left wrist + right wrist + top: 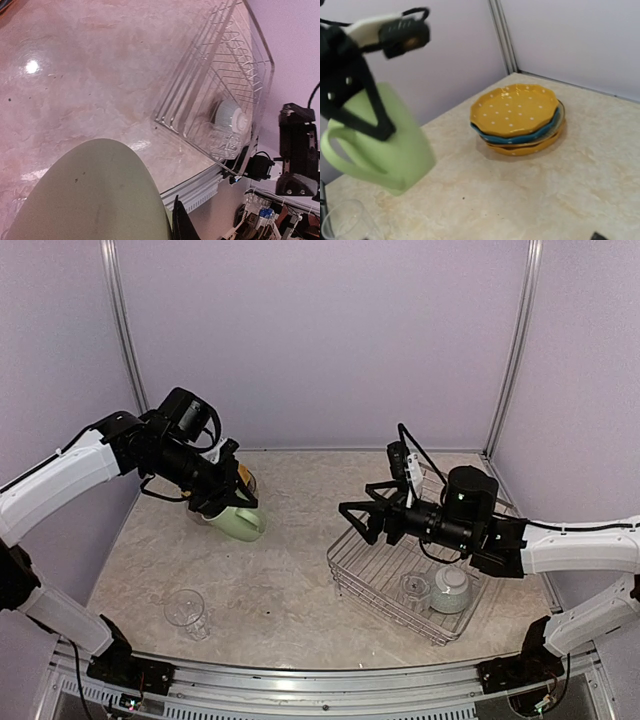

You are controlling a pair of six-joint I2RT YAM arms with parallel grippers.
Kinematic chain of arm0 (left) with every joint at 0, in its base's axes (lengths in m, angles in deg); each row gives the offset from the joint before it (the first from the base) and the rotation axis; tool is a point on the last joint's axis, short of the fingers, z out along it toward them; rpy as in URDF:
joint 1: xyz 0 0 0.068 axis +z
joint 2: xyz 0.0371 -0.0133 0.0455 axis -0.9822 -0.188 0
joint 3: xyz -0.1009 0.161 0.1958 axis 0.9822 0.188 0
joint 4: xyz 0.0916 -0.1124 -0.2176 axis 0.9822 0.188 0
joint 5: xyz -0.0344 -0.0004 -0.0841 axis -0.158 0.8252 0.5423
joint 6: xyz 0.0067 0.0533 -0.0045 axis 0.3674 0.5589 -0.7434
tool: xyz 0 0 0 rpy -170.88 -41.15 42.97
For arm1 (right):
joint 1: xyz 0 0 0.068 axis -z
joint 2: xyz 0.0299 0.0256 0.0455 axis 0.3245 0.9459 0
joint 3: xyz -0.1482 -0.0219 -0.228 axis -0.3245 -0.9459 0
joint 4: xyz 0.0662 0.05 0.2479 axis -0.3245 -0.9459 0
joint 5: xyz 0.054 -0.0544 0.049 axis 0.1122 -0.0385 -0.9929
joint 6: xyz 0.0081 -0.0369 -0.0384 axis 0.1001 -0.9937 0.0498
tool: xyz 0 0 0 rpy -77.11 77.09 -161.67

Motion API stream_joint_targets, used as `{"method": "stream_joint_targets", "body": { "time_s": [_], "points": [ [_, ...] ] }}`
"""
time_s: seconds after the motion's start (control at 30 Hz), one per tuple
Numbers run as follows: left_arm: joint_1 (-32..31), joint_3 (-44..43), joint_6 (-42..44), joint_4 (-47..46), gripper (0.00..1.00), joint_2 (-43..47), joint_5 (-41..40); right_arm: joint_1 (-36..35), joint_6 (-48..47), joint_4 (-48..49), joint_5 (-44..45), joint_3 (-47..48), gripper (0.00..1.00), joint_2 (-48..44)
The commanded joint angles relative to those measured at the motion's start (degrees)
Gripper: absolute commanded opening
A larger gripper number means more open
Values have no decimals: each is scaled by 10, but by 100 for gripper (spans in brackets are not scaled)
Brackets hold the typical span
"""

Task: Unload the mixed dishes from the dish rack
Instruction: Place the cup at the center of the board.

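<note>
My left gripper (222, 502) is shut on the pale green mug (238, 522) and holds it tilted, well above the table's left half. The mug fills the lower left of the left wrist view (90, 195), with one dark finger (182, 226) beside it, and looks blurred in the right wrist view (385, 145). The silver wire dish rack (365, 575) stands on the right and holds a clear glass (414, 588) and a small white-and-blue bowl (450, 590). My right gripper (360, 520) is open and empty above the rack's left end.
Yellow dotted plates with a blue plate between them are stacked (517, 117) at the back left, just behind the mug. A second clear glass (187, 612) stands on the table at the front left. The rack also shows in the left wrist view (220, 75).
</note>
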Motion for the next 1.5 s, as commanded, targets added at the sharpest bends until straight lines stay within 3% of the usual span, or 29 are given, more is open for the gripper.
{"method": "stream_joint_targets", "body": {
  "time_s": [0.0,0.3,0.47,0.77,1.2,1.47],
  "points": [
    [4,-10,0,135,0,12,-125,3,-8,-24,20,24,93,4],
    [5,52,-129,172,0,-4,-214,3,0,-29,22,33,93,24],
    [7,43,-171,187,0,-46,-254,2,8,-29,27,19,93,8],
    [8,57,-205,145,0,-111,-265,3,19,-34,51,-2,94,-24],
    [6,140,-256,96,0,-109,-279,3,27,-24,48,-12,94,-20],
    [5,165,-230,65,0,-115,-289,3,32,-19,48,-15,94,-17]
  ]
}}
